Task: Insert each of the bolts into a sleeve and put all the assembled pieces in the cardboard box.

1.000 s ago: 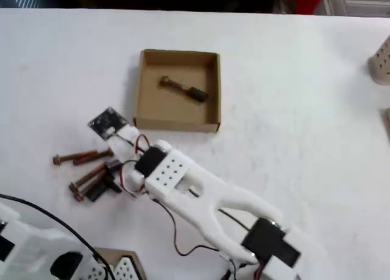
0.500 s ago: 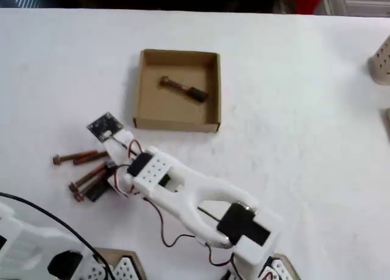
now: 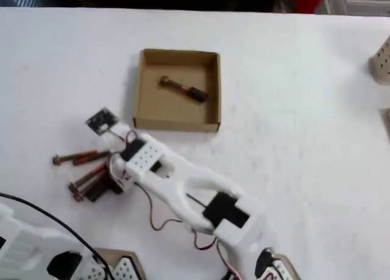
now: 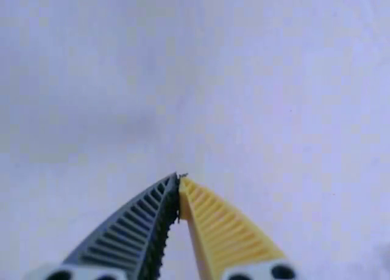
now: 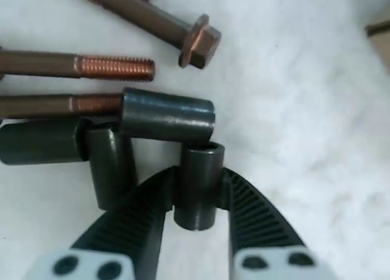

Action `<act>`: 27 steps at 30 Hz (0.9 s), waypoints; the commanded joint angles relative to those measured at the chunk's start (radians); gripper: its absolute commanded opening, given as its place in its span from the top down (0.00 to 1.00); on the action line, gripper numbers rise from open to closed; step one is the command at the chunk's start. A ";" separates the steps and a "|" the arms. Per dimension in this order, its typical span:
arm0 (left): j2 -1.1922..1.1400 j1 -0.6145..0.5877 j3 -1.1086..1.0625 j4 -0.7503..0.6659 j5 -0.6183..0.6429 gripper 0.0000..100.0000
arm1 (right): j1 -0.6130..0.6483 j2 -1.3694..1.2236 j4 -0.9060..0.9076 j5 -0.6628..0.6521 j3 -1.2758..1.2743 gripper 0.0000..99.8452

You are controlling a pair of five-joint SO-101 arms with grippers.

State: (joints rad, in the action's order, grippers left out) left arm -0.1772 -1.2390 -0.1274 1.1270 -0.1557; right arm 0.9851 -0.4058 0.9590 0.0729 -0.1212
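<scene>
A cardboard box (image 3: 177, 125) stands mid-table and holds one bolt with a sleeve on it (image 3: 183, 89). Left of the box lie several loose copper bolts (image 3: 79, 157) and dark sleeves (image 3: 99, 187). My right gripper (image 5: 198, 173) is down at this pile, shut on an upright dark sleeve (image 5: 198, 189) that its jaws touch on both sides. Beside it are more sleeves (image 5: 167, 115) and bolts (image 5: 152, 18). In the high view the right arm (image 3: 183, 182) covers part of the pile. My left gripper (image 4: 178, 179) is shut over bare white table.
The left arm's white body (image 3: 30, 249) with a black cable sits at the near left corner. A beige perforated object (image 3: 381, 61) stands at the right edge. White table spreads open to the right of the box.
The right arm has swung left and come down onto the pile of sleeves and bolts. The box and its bolt have stayed put.
</scene>
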 commanded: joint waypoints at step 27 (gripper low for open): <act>0.015 0.618 -0.150 0.138 0.657 0.80 | -0.091 0.242 0.027 -0.080 -0.175 0.98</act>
State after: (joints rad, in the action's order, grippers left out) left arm -0.1772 -0.6790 -0.2869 1.2559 0.4427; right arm 0.9053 -0.2248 0.9943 0.0069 -0.2992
